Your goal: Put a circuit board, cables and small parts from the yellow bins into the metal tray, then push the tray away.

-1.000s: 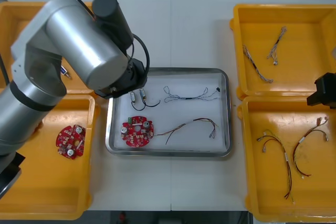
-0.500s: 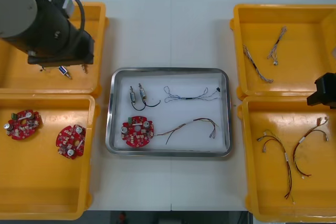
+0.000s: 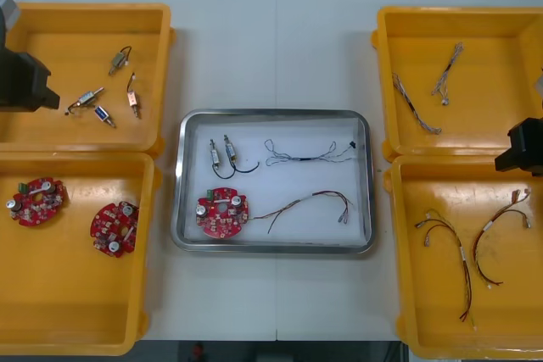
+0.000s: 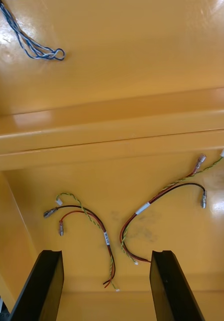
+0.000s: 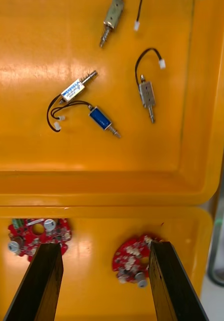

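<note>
Fingers (image 5: 41, 281) of my left gripper (image 5: 104, 247) spread, nothing between; hovering over two red circuit boards (image 5: 134, 258) in left yellow bin (image 5: 92, 296) nearer me, small metal parts (image 5: 147, 95) in bin beyond. Fingers of my right gripper (image 4: 106, 255) likewise apart, empty, above red and yellow cables (image 4: 142, 208). Metal tray (image 3: 365, 184) mid-table holds one board (image 3: 221, 213), tray cables (image 3: 297, 158), two small parts (image 3: 229, 150).

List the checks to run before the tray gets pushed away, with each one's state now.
1. Circuit board in the metal tray: ok.
2. Cables in it: ok, a blue and white cable and a red and yellow cable.
3. Small metal parts in it: ok, two.
4. Left hand open, empty: ok, by the near left bin.
5. Right hand open, empty: ok, by the near right bin.
6. A hand at the tray, ready to push: not ok.
</note>
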`<action>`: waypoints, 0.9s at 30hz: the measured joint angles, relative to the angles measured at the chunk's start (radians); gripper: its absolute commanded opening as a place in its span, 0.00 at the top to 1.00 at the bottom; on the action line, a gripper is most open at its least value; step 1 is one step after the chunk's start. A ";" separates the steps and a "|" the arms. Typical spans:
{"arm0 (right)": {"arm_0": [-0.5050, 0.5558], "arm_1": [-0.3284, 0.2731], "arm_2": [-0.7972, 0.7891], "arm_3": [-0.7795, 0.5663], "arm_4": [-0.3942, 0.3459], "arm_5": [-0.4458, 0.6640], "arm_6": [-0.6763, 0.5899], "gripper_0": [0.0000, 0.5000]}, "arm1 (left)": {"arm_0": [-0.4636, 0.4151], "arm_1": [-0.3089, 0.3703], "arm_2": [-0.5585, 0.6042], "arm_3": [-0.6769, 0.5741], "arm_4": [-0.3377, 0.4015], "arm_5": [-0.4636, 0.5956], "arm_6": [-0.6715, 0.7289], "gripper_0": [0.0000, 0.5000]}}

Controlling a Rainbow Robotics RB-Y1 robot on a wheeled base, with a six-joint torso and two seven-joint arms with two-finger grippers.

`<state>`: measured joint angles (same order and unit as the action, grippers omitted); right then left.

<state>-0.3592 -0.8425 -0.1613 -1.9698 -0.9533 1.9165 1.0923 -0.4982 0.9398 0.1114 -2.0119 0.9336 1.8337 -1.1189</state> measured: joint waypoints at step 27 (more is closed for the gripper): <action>-0.299 0.047 0.488 -0.020 -0.060 -0.043 0.336 0.00 | 0.465 0.035 0.322 -0.217 0.103 -0.001 -0.061 0.00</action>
<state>-0.6577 -0.7956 0.3271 -1.9897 -1.0131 1.8738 1.4283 -0.0333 0.9744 0.4330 -2.2293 1.0365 1.8324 -1.1796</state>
